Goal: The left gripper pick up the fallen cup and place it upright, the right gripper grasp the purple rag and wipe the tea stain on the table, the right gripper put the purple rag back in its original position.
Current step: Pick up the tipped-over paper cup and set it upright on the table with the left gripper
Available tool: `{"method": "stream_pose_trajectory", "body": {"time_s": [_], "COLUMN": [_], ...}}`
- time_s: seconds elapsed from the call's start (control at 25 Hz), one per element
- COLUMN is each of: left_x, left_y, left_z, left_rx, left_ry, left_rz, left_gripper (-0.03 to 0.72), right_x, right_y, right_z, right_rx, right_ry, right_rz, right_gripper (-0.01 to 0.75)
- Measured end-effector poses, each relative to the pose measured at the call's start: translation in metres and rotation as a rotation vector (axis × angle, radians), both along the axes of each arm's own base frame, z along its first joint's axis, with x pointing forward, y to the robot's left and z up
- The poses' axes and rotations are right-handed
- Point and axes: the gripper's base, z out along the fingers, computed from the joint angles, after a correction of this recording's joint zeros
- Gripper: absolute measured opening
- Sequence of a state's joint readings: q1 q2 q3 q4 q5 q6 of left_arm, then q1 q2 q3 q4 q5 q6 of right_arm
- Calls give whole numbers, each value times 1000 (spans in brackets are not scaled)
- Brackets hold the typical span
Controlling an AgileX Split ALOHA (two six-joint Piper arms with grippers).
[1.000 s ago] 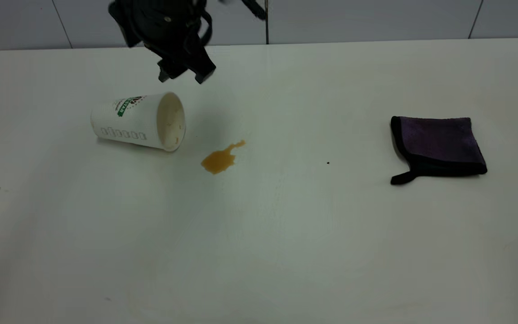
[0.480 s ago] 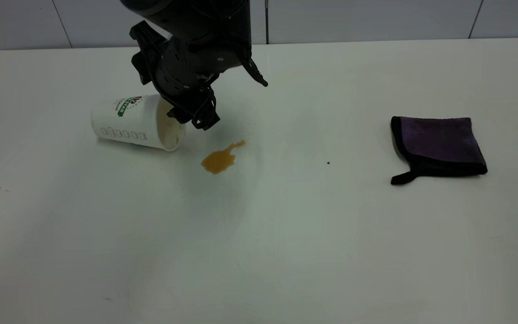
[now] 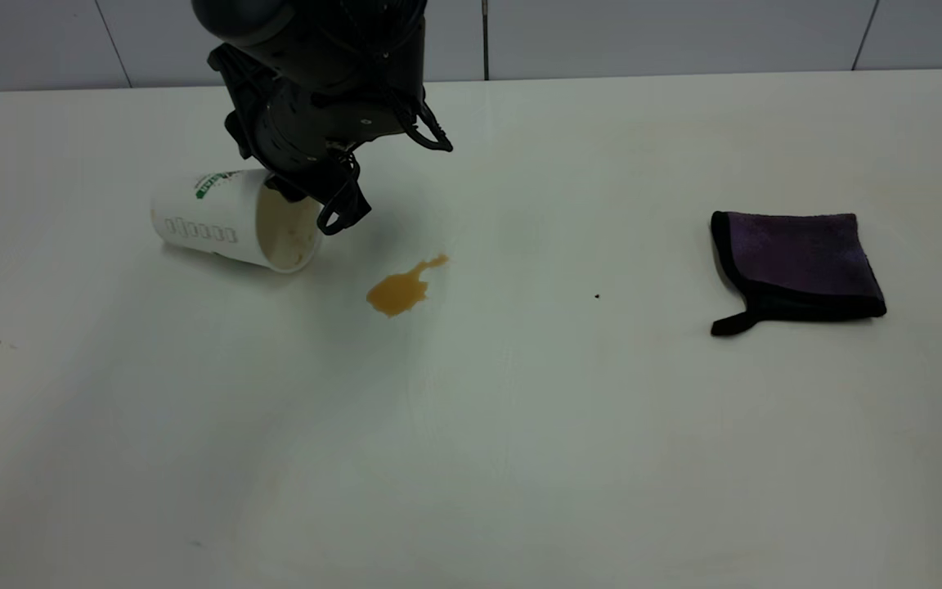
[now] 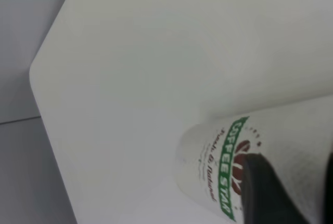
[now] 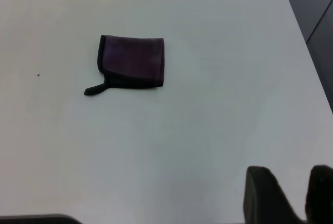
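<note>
Stage: early, nothing finished | Left pincer (image 3: 320, 204) at mouth of the cup (image 3: 217, 221), upper left, cup on its side; grip cannot be told | tea stain (image 3: 401, 288) unwiped, centre-left | purple rag (image 3: 798, 266) untouched at right | Right pincer (image 5: 291, 195) slightly parted, holding nothing.

Soft even light; blurry wrist views

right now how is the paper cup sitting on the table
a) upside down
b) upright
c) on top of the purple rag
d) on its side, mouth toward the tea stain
d: the cup lies on its side, its open mouth toward the tea stain.
</note>
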State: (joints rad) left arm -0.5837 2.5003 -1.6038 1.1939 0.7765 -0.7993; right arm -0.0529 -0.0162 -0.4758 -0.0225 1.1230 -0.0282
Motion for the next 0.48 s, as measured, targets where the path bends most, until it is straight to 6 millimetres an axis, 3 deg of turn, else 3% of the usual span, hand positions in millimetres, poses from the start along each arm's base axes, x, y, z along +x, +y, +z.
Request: {"method": "stream_pose_trajectory", "body": {"time_s": [0.16, 0.32, 0.4, 0.48], "left_x": [1, 4, 9, 18], "left_y": [4, 4, 3, 4], "left_z": [1, 19, 42, 78], "left_rx": [28, 63, 16, -76], "left_ry": [6, 39, 78, 89], "left_rz": [5, 29, 50, 63], "left_gripper": [13, -7, -6, -6], "right_x": [0, 0, 0, 0], "right_y": [0, 0, 0, 0], "right_z": [0, 0, 0, 0], "right_rx": [0, 0, 0, 0], "right_ry": [0, 0, 0, 0], "right_rz": [0, 0, 0, 0], "right_gripper": [234, 234, 234, 234]}}
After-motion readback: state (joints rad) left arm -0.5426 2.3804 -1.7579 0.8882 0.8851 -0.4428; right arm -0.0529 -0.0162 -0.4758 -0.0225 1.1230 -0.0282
